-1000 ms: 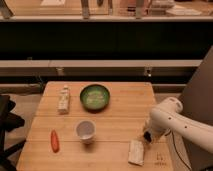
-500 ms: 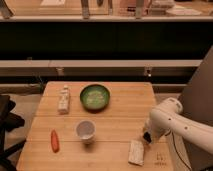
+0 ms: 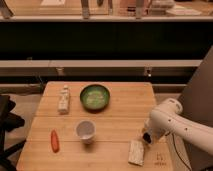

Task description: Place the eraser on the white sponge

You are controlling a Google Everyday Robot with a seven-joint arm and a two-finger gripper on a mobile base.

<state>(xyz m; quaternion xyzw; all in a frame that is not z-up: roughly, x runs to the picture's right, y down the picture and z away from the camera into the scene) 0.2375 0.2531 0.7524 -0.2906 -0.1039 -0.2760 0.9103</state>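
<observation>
Apparently late on: the gripper hangs at the far edge of the white sponge (whether it grips anything, I cannot tell); no eraser lies there yet

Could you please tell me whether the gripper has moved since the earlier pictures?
No. Judged against the white sponge, the gripper stays just off the sponge's upper right corner, as in both earlier pictures.
</observation>
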